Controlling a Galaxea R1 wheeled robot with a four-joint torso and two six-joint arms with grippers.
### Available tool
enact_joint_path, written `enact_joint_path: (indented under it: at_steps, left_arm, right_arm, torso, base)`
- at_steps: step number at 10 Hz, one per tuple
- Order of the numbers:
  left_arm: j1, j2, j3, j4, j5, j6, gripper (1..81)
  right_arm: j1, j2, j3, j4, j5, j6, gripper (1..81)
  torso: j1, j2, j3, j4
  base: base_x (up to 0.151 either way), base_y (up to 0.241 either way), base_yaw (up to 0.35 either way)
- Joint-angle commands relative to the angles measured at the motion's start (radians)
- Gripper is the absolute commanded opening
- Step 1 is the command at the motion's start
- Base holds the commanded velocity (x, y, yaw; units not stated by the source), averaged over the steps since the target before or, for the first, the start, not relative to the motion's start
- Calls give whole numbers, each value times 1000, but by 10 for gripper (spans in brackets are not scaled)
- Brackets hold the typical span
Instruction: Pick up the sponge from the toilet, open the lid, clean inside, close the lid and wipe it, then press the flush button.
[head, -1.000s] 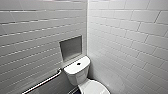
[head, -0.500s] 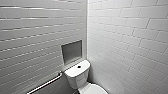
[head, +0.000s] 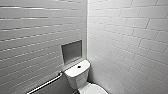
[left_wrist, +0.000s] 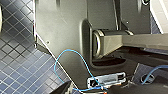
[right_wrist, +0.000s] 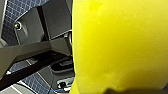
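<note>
head view is looking down into a corner of white tiled walls, where the toilet is standing, tank against the left wall. the dark flush button is sitting in the middle of the tank top. the lid is lying in front of the tank, cut off by the picture's edge. a grey niche is sitting in the wall just above the tank, and a grab bar is running along the same wall beside the toilet. the sponge is off the toilet, hanging bright yellow right up against the right wrist camera, with the right tool pinching it above the dark tiled floor. left wrist view is showing robot body and a blue cable over that floor. left tool state: cannot tell.
</note>
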Motion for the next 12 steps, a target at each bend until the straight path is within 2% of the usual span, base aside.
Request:
enact_joint_path:
  at_steps: [1, 4, 5, 6, 7, 8, 9, 10, 12]
  left_arm:
    - [-33, 0, 3, 4, 63, 5, 811]
    - [-41, 2, 1, -1, 61, 5, 811]
    - [-47, 0, 1, -7, 61, 5, 811]
    - [-50, 2, 1, -10, 61, 4, 811]
    - [-50, 3, 1, -10, 61, 4, 811]
    - [-53, 2, 1, -10, 61, 4, 811]
    - [-59, -3, 3, -13, 61, 4, 811]
    - [-66, -10, 12, -15, 61, 4, 811]
    - [-78, -43, 70, -13, 61, 5, 811]
  right_arm:
    - [33, 77, -160, 3, -190, 5, 10]
    - [23, 161, -261, -27, 31, 5, 10]
    - [34, 165, -274, -67, 33, 15, 10]
    - [40, 163, -278, -130, 25, 93, 10]
    - [34, 161, -288, -296, 36, 291, 10]
    - [25, 152, -297, -492, 39, 477, 10]
    - [24, 145, -277, -596, 47, 569, 10]
    - [28, 134, -254, -601, 45, 588, 10]
    - [47, 138, -220, -619, 1, 578, 10]
  torso:
    - [0, 0, 0, 0]
    - [0, 0, 0, 0]
    - [0, 0, 0, 0]
    - [0, 0, 0, 0]
    - [0, 0, 0, 0]
    - [0, 0, 0, 0]
    - [0, 0, 0, 0]
    - [0, 0, 0, 0]
    - [0, 0, 0, 0]
  base:
    - [0, 0, 0]
    - [0, 0, 0]
    - [0, 0, 0]
    - [0, 0, 0]
    - [0, 0, 0]
    - [0, 0, 0]
    - [0, 0, 0]
    - [0, 0, 0]
    - [0, 0, 0]
